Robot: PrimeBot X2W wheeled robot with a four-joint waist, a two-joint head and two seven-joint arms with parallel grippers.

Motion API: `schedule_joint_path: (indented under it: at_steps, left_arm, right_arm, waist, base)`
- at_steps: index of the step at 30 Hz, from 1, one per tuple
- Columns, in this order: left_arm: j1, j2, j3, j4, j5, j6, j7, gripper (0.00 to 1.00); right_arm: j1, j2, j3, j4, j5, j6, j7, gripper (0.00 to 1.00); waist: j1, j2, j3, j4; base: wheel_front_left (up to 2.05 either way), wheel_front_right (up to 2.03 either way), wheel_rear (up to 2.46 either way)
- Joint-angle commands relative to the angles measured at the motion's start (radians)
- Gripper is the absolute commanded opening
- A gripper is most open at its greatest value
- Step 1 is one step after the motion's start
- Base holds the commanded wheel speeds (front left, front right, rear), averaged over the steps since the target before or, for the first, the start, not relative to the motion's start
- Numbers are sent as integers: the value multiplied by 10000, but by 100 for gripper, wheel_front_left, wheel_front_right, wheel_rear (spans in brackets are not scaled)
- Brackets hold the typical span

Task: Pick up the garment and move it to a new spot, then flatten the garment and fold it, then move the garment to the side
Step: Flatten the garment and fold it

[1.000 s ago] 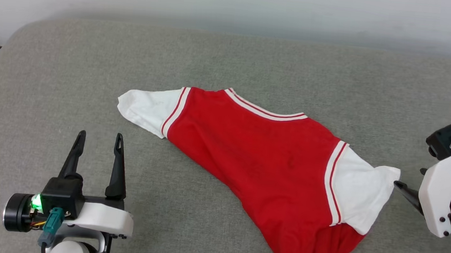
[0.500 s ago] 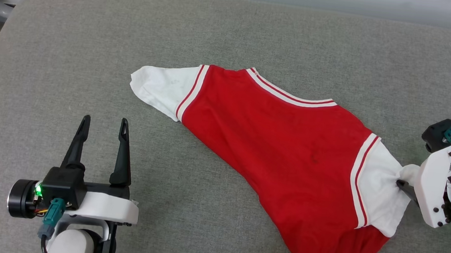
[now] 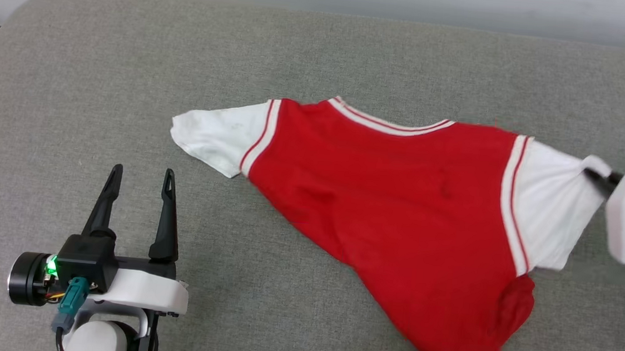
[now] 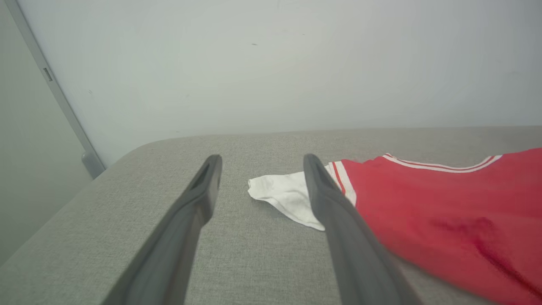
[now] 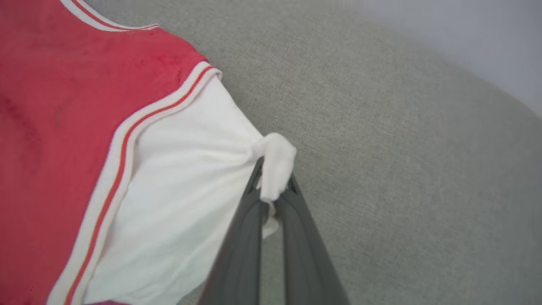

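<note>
Left hand (image 3: 142,170): 2 fingers spread, nothing between them, over the grey fabric-covered bench (image 3: 131,72). Ahead and to its right lies the garment (image 3: 399,204), red body plain side up, apart from the hand. Its white left sleeve (image 3: 212,139) lies flat, closest to the hand's right finger. The striped collar (image 3: 389,124) faces the far edge and the hem bunches at the near right. The white right sleeve (image 3: 550,205) is drawn taut towards the right hand (image 5: 274,190). Right hand: fingers pressed together, pinching the sleeve cuff, a knot of white cloth poking out past the tips.
</note>
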Motion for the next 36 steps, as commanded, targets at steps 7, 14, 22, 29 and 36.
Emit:
schedule_joint_path:
  at_steps: [7, 14, 22, 29, 36]
  left_arm:
    - [94, -239, 212, -15, 252, -235, -25, 100]
    - [-16, -371, 311, 43, 350, -405, -25, 100]
    - [-99, -437, 446, 197, 469, -548, -25, 100]
    - [-177, -352, 628, 398, 508, -739, -26, 100]
    - [-379, -68, 892, 493, 497, -1041, -26, 100]
  right_arm:
    - [-190, -216, -892, 1318, 101, -17, -480, 0]
    - [476, 66, -1307, 3054, -138, -16, -551, 0]
    - [663, 746, -1302, 3969, -132, -10, -1003, 40]
    - [309, 822, -1822, 3709, -877, -14, -3485, 100]
    - [890, 1581, -2990, 2635, -2203, -14, -6007, 100]
  waist:
    - [-1, -1, 117, 27]
    - [-1, -1, 287, 137]
    - [-1, -1, 192, 46]
    - [-1, -1, -327, -195]
    - [-1, -1, -881, -627]
  base:
    - [0, 0, 0]
    - [0, 0, 0]
    - [0, 0, 0]
    - [0, 0, 0]
    - [0, 0, 0]
